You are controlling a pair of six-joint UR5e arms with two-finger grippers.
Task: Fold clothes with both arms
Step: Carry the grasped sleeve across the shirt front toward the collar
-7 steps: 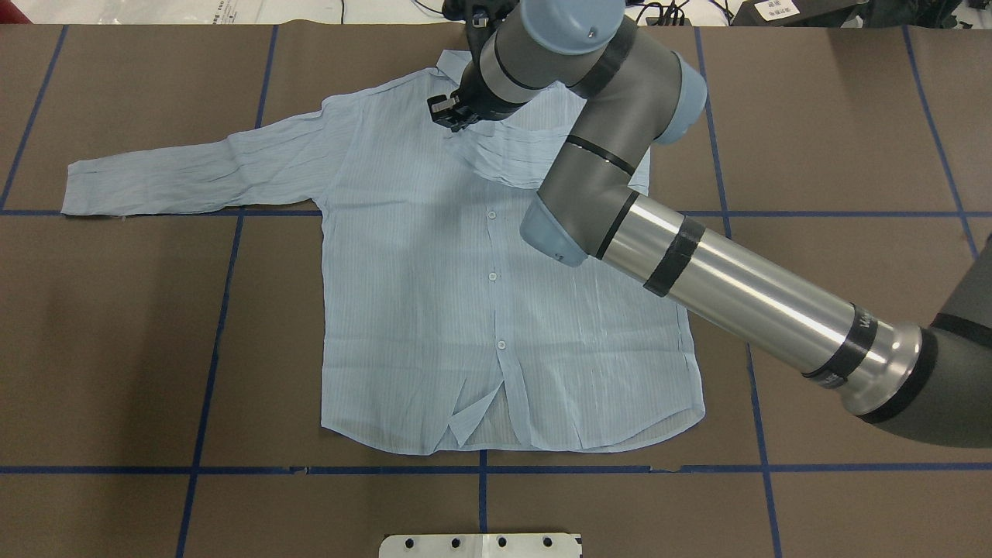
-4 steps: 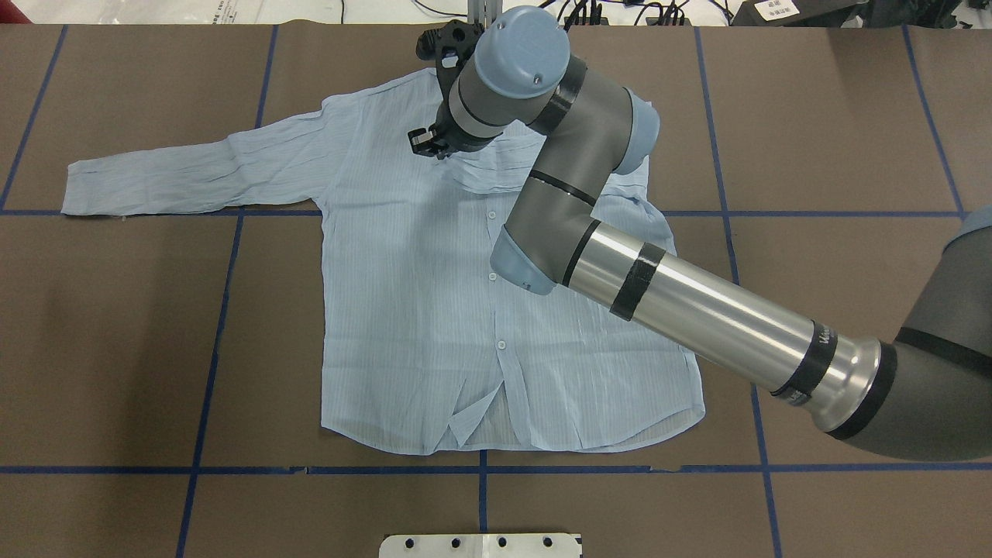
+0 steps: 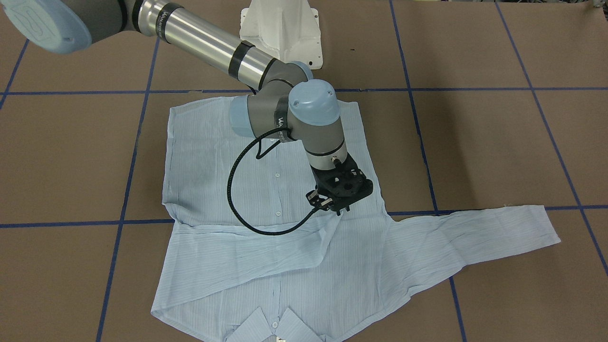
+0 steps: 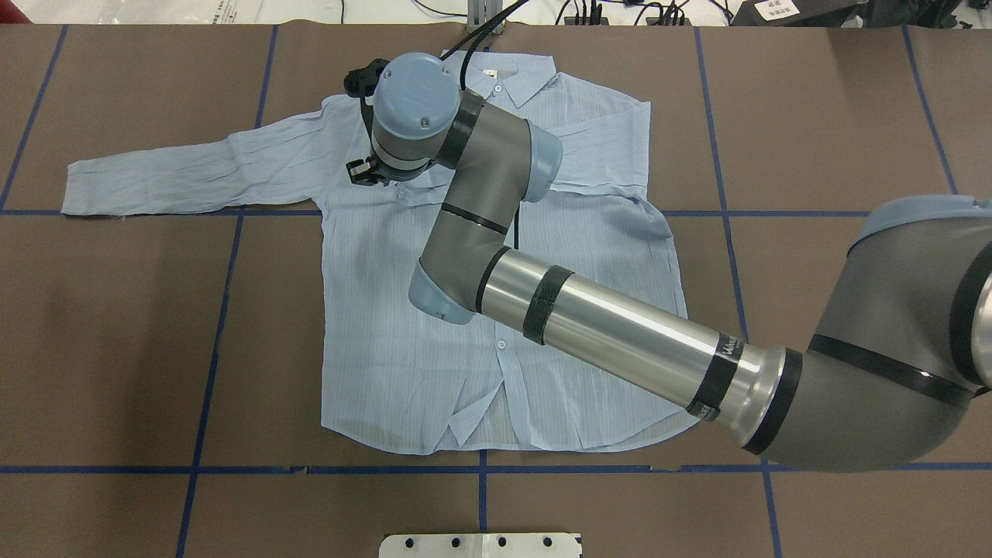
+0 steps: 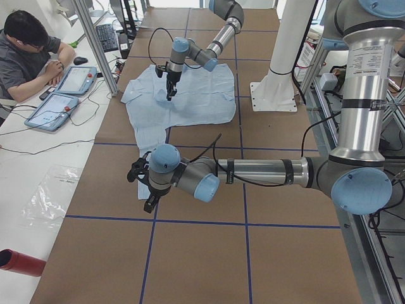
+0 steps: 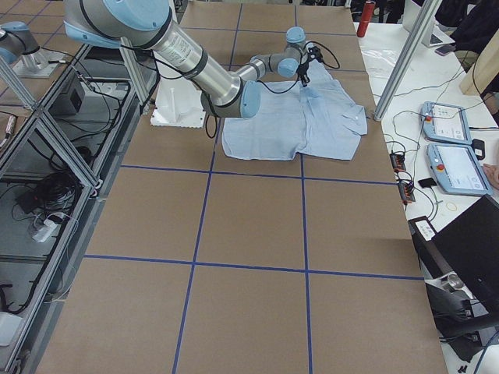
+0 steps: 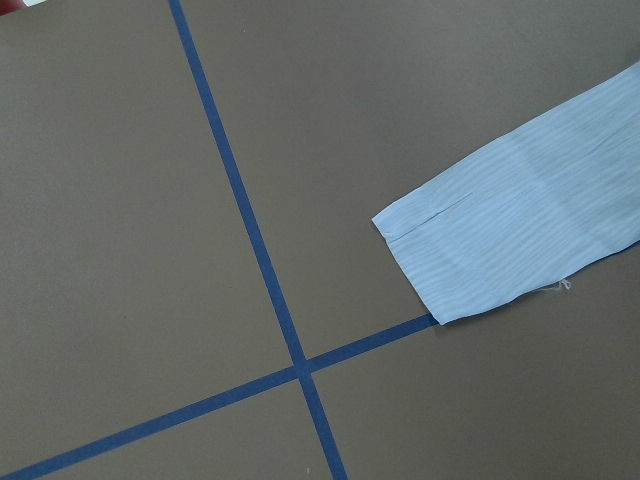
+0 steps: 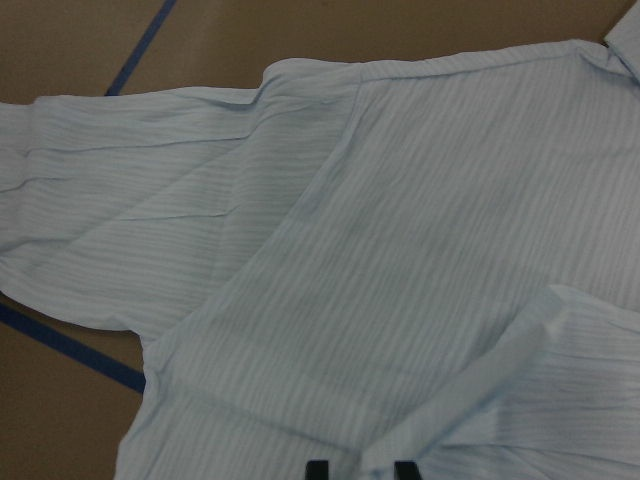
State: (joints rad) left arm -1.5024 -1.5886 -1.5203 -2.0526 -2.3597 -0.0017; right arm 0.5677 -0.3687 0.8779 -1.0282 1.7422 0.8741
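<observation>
brown paper table [image 4: 116,310], blue tape grid [image 4: 209,349]. shirt [image 4: 403,310] flat mid-table, collar far. my right gripper [image 3: 339,208] pinches right sleeve [image 3: 247,247], folded across chest: lower it flat, unwrinkled, before release. my left gripper [image 5: 147,201] near left cuff [image 7: 500,230]; can't tell its state.

right arm [image 4: 620,333] reached across, wrist pointed down | right gripper [image 3: 336,208] pinched onto shirt [image 3: 266,247] | left gripper [image 5: 143,188] held high, finger gap unreadable

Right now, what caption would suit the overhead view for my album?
Right pincer holds one sleeve folded across the light-blue shirt on a brown table; the other sleeve lies outstretched.
</observation>
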